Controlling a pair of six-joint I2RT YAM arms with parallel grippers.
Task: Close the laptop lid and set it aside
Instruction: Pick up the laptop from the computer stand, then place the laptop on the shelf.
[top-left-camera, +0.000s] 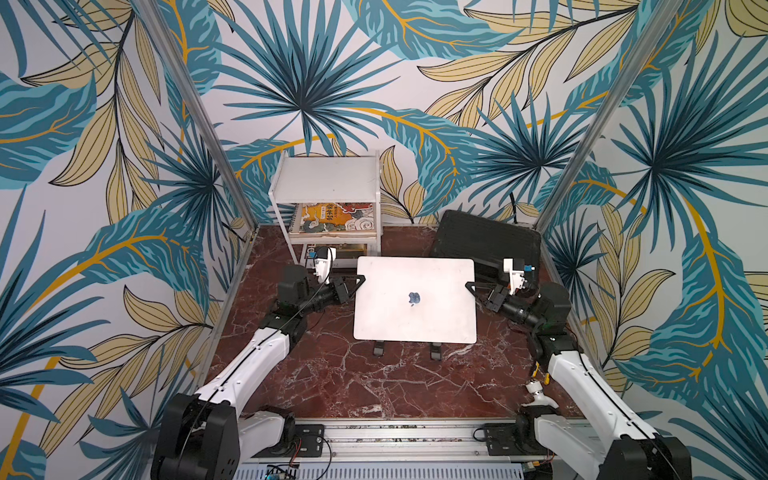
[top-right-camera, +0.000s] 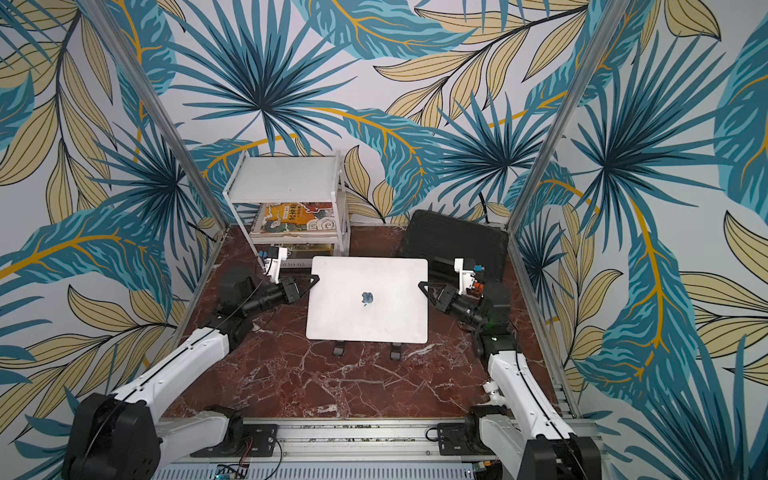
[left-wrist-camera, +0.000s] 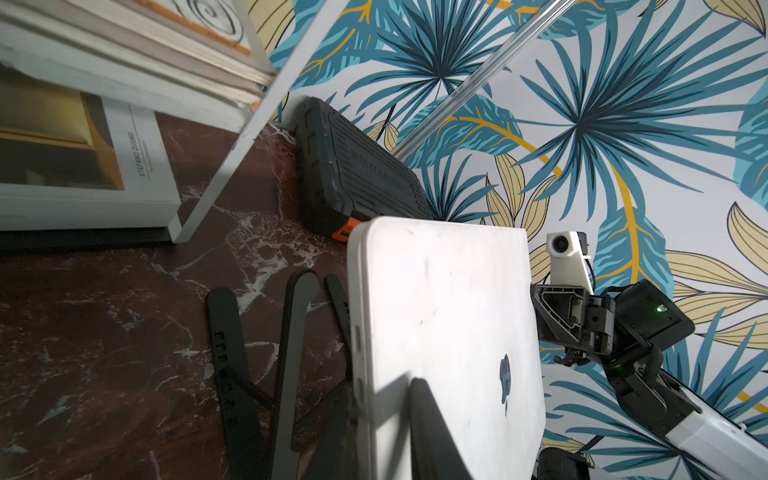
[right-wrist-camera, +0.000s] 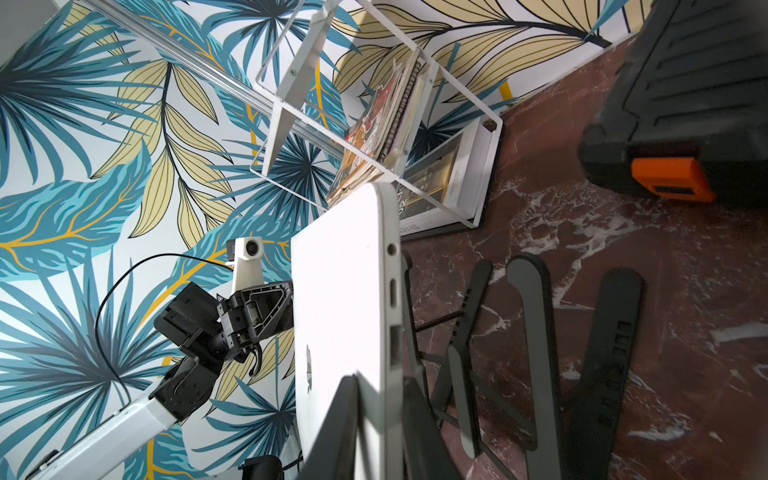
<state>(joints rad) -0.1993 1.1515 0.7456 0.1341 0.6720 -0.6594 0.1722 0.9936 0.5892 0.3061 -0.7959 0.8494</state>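
The laptop (top-left-camera: 414, 300) (top-right-camera: 367, 300) is closed, and its silver lid with the dark apple logo faces up in both top views. My left gripper (top-left-camera: 358, 279) (top-right-camera: 314, 279) is shut on its left edge. My right gripper (top-left-camera: 469, 286) (top-right-camera: 422, 286) is shut on its right edge. In the left wrist view one finger (left-wrist-camera: 432, 432) lies on the lid (left-wrist-camera: 449, 316), the other is under the edge. The right wrist view shows my right gripper (right-wrist-camera: 380, 399) clamping the laptop (right-wrist-camera: 345, 299) the same way. The laptop seems to hang level a little above the stand.
The grey folding stand (top-left-camera: 380, 348) (left-wrist-camera: 291, 357) (right-wrist-camera: 536, 340) lies on the red marble table under the laptop, its feet poking out at the near side. A white shelf rack (top-left-camera: 328, 178) with books stands at the back. A black case (top-left-camera: 486, 245) lies flat at the back right.
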